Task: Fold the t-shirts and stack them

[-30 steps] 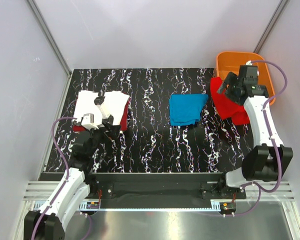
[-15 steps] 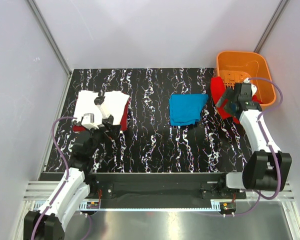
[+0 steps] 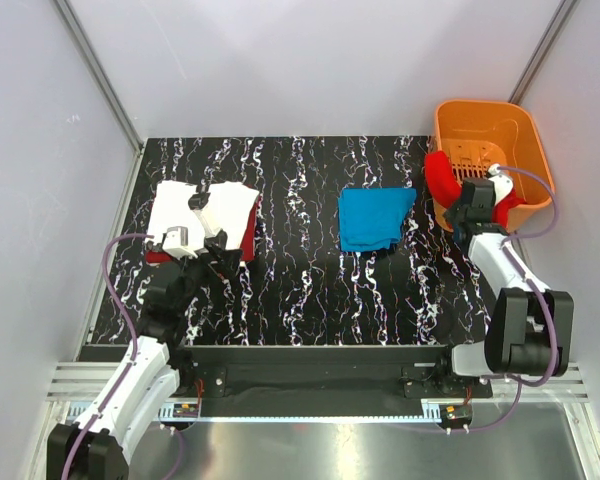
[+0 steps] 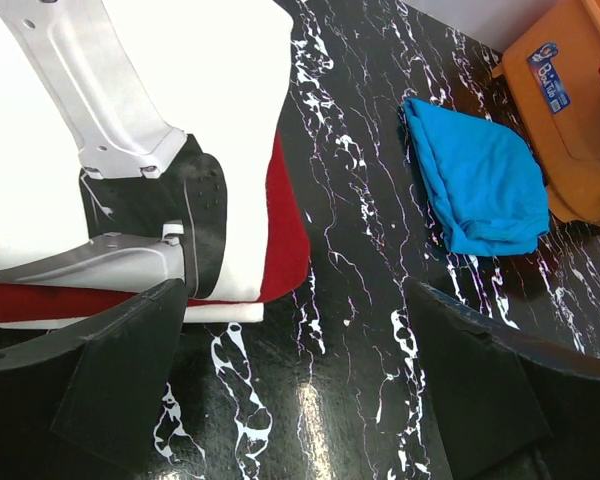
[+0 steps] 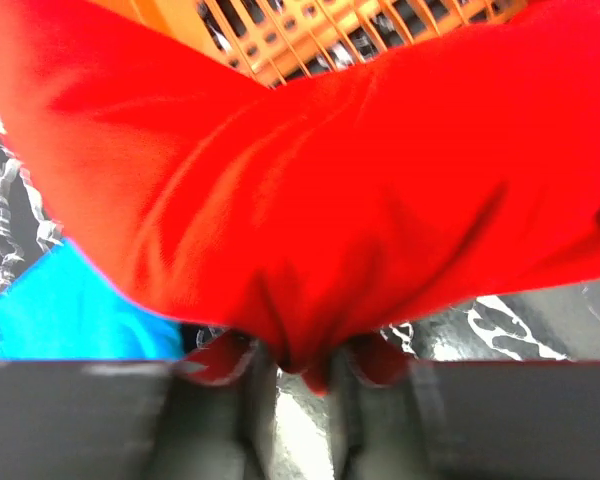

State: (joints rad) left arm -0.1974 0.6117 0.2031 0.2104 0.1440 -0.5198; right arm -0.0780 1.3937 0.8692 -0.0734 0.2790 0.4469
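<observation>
A bright red t-shirt (image 3: 442, 178) hangs over the front-left rim of the orange basket (image 3: 483, 106). My right gripper (image 3: 473, 212) is shut on a fold of its lower edge; the right wrist view shows the red t-shirt (image 5: 330, 180) pinched at the right gripper (image 5: 300, 400). A folded blue t-shirt (image 3: 372, 217) lies mid-table. At the left, a folded white t-shirt (image 3: 195, 208) with black marks lies on a dark red one (image 3: 248, 238). My left gripper (image 3: 213, 262) hovers open just in front of that stack, and the left gripper (image 4: 300, 400) has only bare table between its fingers.
The table (image 3: 310, 290) is black with white marbling and has grey walls on three sides. The basket stands in the back right corner, and its slatted wall (image 5: 310, 40) fills the top of the right wrist view. The blue t-shirt (image 4: 480, 180) lies right of the left gripper.
My right gripper has come down from over the basket toward the near side and closed on the red t-shirt's edge. The left arm has not moved.
</observation>
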